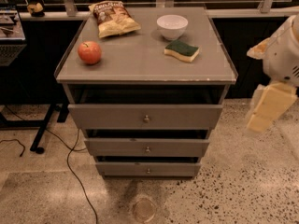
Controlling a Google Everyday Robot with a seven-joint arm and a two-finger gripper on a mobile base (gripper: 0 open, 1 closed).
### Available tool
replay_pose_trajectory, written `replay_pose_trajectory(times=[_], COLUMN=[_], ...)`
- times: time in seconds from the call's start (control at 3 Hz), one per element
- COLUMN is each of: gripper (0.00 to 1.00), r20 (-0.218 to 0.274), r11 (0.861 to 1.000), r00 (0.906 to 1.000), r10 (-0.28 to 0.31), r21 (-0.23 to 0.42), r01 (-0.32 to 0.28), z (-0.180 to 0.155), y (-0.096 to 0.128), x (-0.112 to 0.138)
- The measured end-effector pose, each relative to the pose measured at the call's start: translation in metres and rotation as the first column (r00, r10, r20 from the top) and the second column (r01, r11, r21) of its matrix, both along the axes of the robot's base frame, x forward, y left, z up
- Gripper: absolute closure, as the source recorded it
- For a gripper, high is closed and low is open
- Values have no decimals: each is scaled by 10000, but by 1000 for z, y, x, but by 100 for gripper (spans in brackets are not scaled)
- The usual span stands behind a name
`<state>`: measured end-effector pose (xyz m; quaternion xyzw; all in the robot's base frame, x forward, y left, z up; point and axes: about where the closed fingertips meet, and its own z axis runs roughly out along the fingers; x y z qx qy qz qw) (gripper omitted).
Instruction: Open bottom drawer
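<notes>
A grey cabinet with three drawers stands in the middle of the camera view. The bottom drawer is the shortest front, lowest down, with a small round metal knob. It sits closed or nearly so. Above it are the middle drawer and the tall top drawer. My gripper hangs at the right edge, well to the right of the cabinet and at about the top drawer's height, away from all knobs.
On the cabinet top lie a red apple, a chip bag, a white bowl and a green sponge. A black cable and a desk leg are on the speckled floor at left.
</notes>
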<state>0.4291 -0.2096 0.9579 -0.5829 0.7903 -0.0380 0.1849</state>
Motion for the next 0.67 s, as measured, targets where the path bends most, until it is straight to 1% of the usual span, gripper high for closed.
replay_pose_trajectory(times=[0.33, 0.67], gripper=[0, 0], r20=[47, -154], r11=[9883, 9485], r00=[9911, 9619], r10=[-1333, -2728], r21=[754, 1629], r01=[1326, 2716], z=[-46, -100], y=[-4, -9], x=[-15, -23])
